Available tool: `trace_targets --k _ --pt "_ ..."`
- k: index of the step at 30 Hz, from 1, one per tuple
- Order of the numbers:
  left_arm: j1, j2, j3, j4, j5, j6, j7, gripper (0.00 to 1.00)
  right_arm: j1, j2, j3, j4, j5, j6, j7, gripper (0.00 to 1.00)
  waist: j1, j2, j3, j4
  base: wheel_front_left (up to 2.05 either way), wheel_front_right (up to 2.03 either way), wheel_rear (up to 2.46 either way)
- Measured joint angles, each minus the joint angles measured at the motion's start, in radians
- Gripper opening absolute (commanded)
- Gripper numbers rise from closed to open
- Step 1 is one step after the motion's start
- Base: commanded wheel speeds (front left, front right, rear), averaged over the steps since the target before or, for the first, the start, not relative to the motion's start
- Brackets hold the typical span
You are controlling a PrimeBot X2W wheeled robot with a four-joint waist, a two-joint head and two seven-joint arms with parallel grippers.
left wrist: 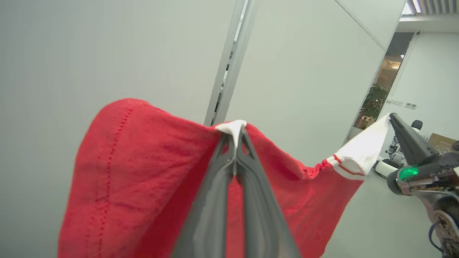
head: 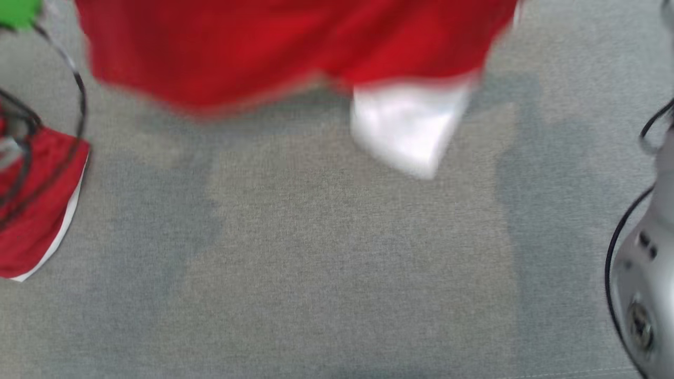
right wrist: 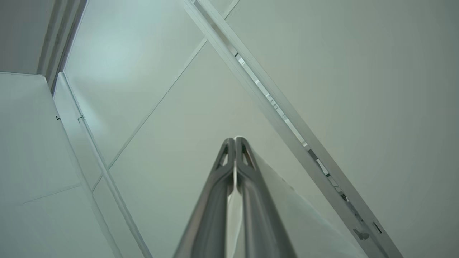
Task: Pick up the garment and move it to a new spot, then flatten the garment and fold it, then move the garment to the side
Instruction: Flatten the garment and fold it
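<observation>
The garment is red with white trim and hangs blurred across the top of the head view, a white flap dangling from it over the grey table. In the left wrist view the garment drapes around my left gripper, which is shut on its white edge. Farther right there, my right gripper pinches a white corner. In the right wrist view my right gripper is shut, with white cloth between the fingers. Both grippers point up at the wall.
A red piece with a white edge lies on the table at the left of the head view behind black cables; I cannot tell whether it belongs to the same garment. My pale right arm stands at the right edge. A doorway with a plant lies beyond.
</observation>
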Motion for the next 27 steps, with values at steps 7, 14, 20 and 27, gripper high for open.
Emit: trace_targets --k 7,14,20,27 --pt "-0.062 0.027 -0.027 0.012 0.121 -0.076 -0.076 0.00 -0.131 -0.001 0.024 0.030 -0.028 0.006 0.001 0.00 0.0000 0.0000 0.082 0.019 0.00 0.00 0.00" --pt "0.208 -0.089 -0.112 0.184 0.142 -0.154 -0.256 0.00 0.139 -0.001 0.049 0.081 -0.032 0.010 -0.049 0.00 0.0002 0.0000 0.160 0.032 0.00 0.00 0.00" --pt "0.513 -0.129 -0.179 0.427 0.160 -0.165 -0.370 0.00 0.599 0.006 0.028 0.215 0.035 0.009 -0.102 0.00 -0.0001 0.0000 0.142 0.040 0.00 0.00 0.00" --pt "0.587 -0.168 -0.174 0.548 0.139 -0.184 -0.470 0.00 0.697 0.017 0.015 0.230 0.127 0.034 -0.203 0.00 -0.0002 0.0000 0.088 0.028 0.00 0.00 0.00"
